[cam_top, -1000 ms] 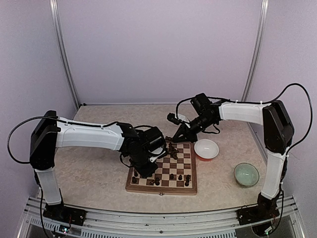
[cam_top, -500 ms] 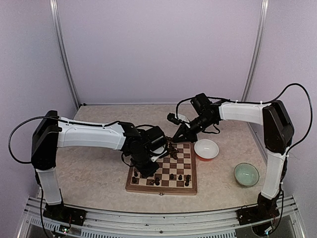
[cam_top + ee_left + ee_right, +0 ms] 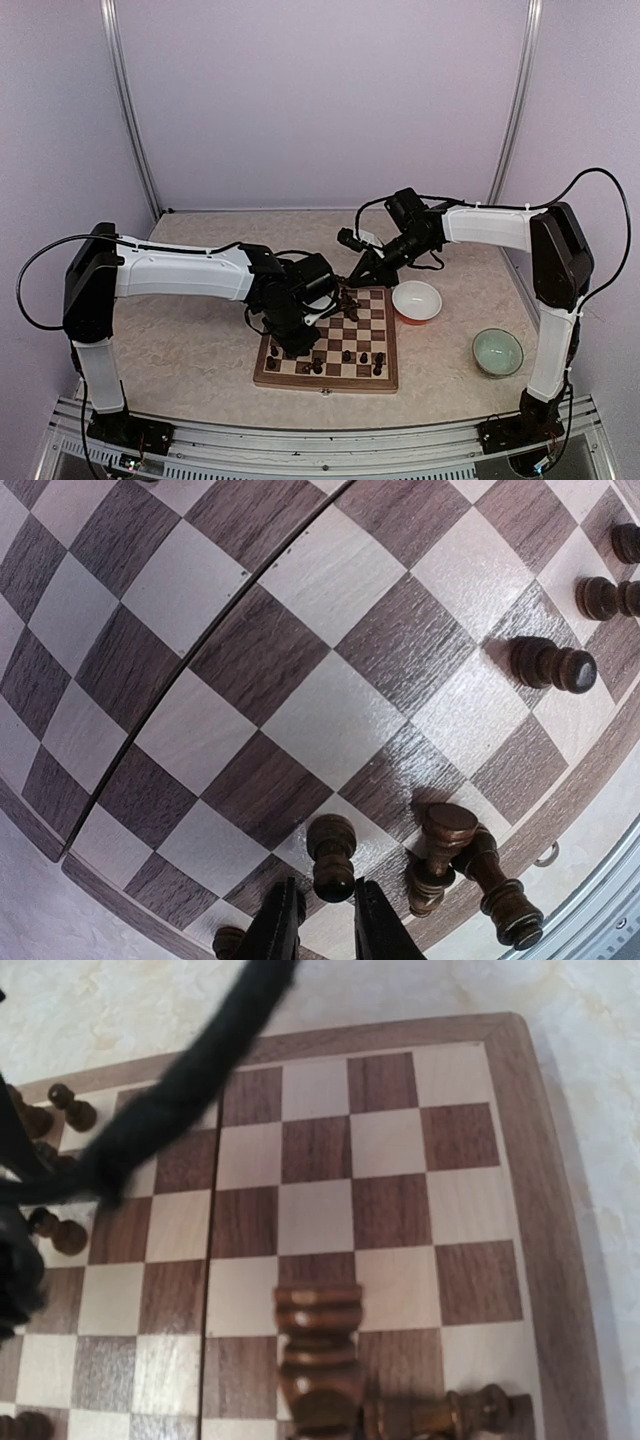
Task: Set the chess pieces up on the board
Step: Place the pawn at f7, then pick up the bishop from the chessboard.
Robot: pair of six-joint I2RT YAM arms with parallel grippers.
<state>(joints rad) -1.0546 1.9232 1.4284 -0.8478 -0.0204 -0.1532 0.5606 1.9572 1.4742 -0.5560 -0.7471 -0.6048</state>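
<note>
The board (image 3: 345, 335) lies between my arms and fills both wrist views (image 3: 300, 720) (image 3: 315, 1215). Several dark chess pieces (image 3: 347, 356) stand along its near rows, and a heap (image 3: 347, 297) lies at its far edge. My left gripper (image 3: 296, 345) hovers over the near left corner. Its fingers (image 3: 280, 925) sit narrowly apart on either side of the head of a pawn (image 3: 333, 845) that stands on a cream square. My right gripper (image 3: 352, 283) is over the heap. A large rook-like piece (image 3: 318, 1360) fills the bottom of the right wrist view, where the fingers are out of frame.
A white bowl (image 3: 416, 300) stands at the board's far right corner, a green bowl (image 3: 497, 352) further right. Two pieces (image 3: 445, 855) lean together right of the pawn, and another lies flat (image 3: 552, 665). A black cable (image 3: 180, 1090) crosses the right wrist view.
My left gripper has opened slightly over the board's near left corner. The right arm has not moved.
</note>
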